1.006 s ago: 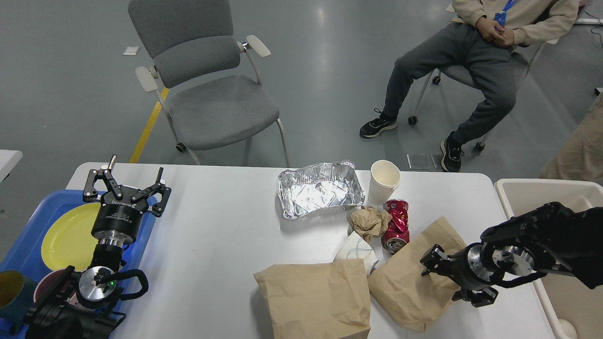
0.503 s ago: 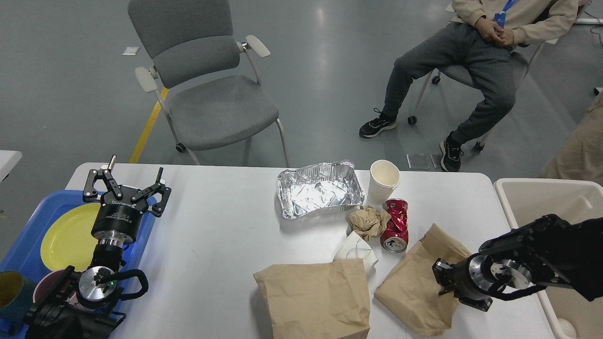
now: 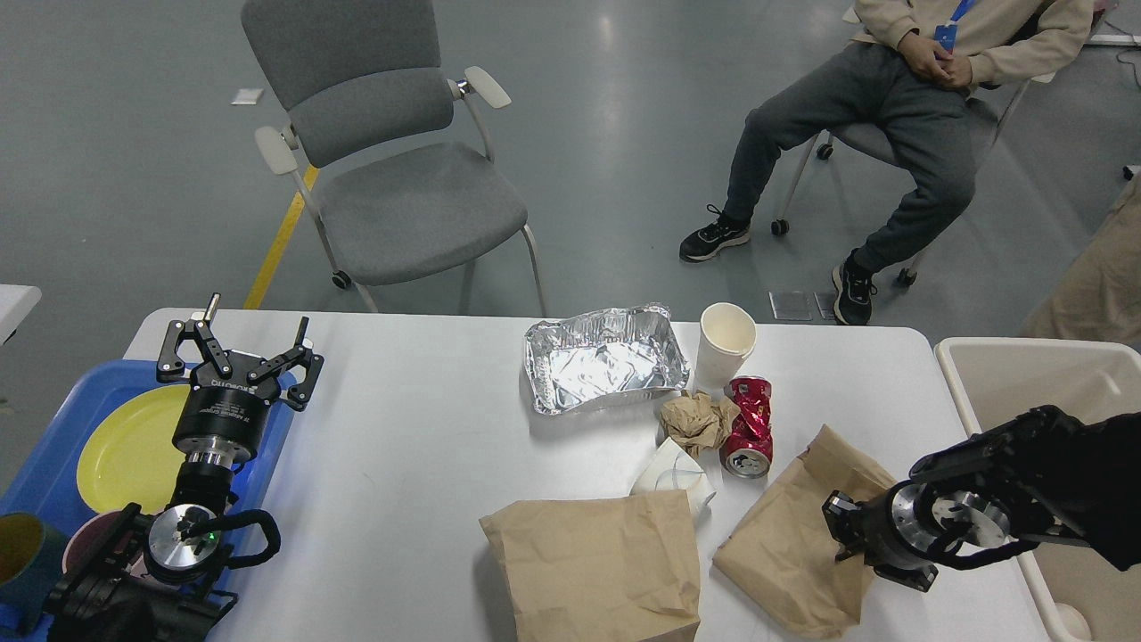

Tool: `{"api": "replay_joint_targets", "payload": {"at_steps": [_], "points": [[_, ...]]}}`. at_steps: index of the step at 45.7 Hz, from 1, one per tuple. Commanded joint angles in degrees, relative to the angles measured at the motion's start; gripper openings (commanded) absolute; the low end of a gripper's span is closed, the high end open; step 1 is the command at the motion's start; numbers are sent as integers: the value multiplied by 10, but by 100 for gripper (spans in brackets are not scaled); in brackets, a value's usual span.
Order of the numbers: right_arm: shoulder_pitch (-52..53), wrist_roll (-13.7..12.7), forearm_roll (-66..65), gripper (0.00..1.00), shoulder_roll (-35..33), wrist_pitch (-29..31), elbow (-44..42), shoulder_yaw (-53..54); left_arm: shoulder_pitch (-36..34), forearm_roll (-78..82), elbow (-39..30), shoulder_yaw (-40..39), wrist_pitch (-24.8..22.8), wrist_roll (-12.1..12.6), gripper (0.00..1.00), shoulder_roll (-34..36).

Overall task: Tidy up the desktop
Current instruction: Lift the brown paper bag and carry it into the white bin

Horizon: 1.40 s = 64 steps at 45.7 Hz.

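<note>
- Filling the lower half of the view, the smooth white desktop (image 3: 428, 446) with rounded corners is seen.
- Two creased brown paper bags (image 3: 597, 562) (image 3: 793, 544), one crinkled foil tray (image 3: 606, 361), one white paper cup (image 3: 726, 343), one crushed red can (image 3: 749, 423) and one crumpled brown wad (image 3: 697, 421) are counted on it.
- The left gripper (image 3: 241, 343) is held spread wide over the blue tray (image 3: 53, 464).
- The right gripper (image 3: 842, 526) is pressed into the right-hand bag; its closure cannot be told. That bag has been dragged slightly nearer since half a second ago.
</note>
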Motion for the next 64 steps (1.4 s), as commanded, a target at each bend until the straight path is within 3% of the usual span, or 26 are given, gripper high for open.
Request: {"api": "replay_joint_targets", "payload": {"at_steps": [1,12,18,22,36,52,64], "points": [[24,-8,-2,0,-21,28,14,-5,0,0,0,0,0,-1,96,0],[156,-8,-4,0,-98,127,61,-75,0,0,-1,0,0,0,96,0],[263,-4,-7,0,-127,230,68,-142,0,0,0,0,0,0,96,0],[338,-3,-11,0,-131,270,96,-192,0,0,0,1,0,0,96,0],[605,-7,-42,0,-86,324,258,-316,0,0,0,0,0,0,96,0],[612,-7,-45,0,-117,300,250,-341,0,0,0,1,0,0,96,0],[473,-7,-54,0,-228,244,79,-341,0,0,0,1,0,0,96,0]]}}
